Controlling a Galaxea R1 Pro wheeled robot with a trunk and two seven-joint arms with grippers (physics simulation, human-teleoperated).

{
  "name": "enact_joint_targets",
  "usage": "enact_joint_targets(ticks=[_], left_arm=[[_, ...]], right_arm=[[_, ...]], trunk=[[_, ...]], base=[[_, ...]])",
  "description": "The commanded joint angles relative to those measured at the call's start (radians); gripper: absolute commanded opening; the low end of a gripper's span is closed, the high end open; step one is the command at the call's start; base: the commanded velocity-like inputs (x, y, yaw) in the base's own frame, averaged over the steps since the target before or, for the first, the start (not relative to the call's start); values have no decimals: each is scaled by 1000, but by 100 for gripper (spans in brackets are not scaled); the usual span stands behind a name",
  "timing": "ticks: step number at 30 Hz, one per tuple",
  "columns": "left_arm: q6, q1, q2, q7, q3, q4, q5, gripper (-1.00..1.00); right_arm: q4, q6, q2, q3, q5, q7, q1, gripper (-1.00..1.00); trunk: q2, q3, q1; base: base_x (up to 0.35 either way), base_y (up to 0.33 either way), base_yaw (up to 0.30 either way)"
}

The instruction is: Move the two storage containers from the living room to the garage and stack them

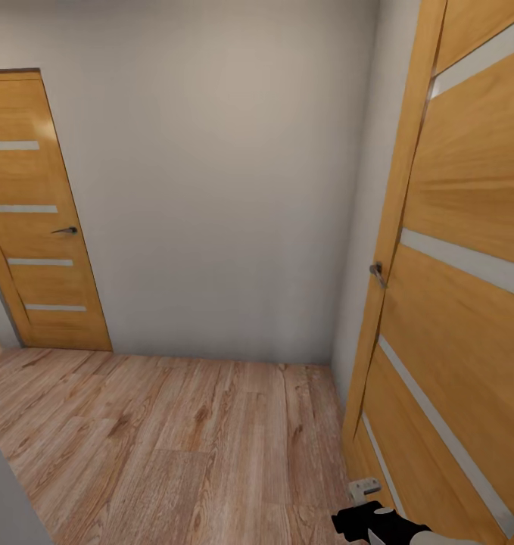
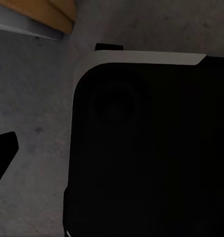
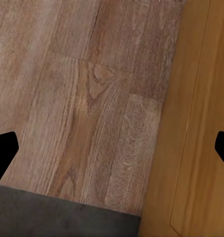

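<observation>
Facing a blank wall; open wooden door crowds our right gripper, jaws spread wide, left gripper's unclear.

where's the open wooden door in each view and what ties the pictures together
Head view: the open wooden door fills the right side, handle facing left.
Right wrist view: its orange face runs along one edge.
Left wrist view: not identifiable.
Shared landmark: the wood plank floor meeting the door.
</observation>
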Motion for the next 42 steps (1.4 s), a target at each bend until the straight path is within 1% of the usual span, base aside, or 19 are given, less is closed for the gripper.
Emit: enact_joint_targets(ticks=[1,15,22,33,42], left_arm=[[-2,0,0,0,0,0,9,100],[-1,0,0,-2,-1,1,9,100],[-1,0,1,-10,0,1,9,100],[-1,0,0,-10,0,1,9,100],[-1,0,1,-11,0,1,9,100]], right_arm=[[2,0,0,8,-11,4,-1,100],[2,5,5,10,-1,10,-1,100],[2,10,8,10,0,12,-1,100],[2,11,7,10,0,12,-1,100],[2,12,9,10,0,12,-1,100]], trunk=[[-1,-1,0],[-1,-1,0],[-1,-1,0],[-1,-1,0],[-1,-1,0]], base=[[0,0,0],[7,0,-48],[232,0,-1],[40,0,0],[185,0,0]])
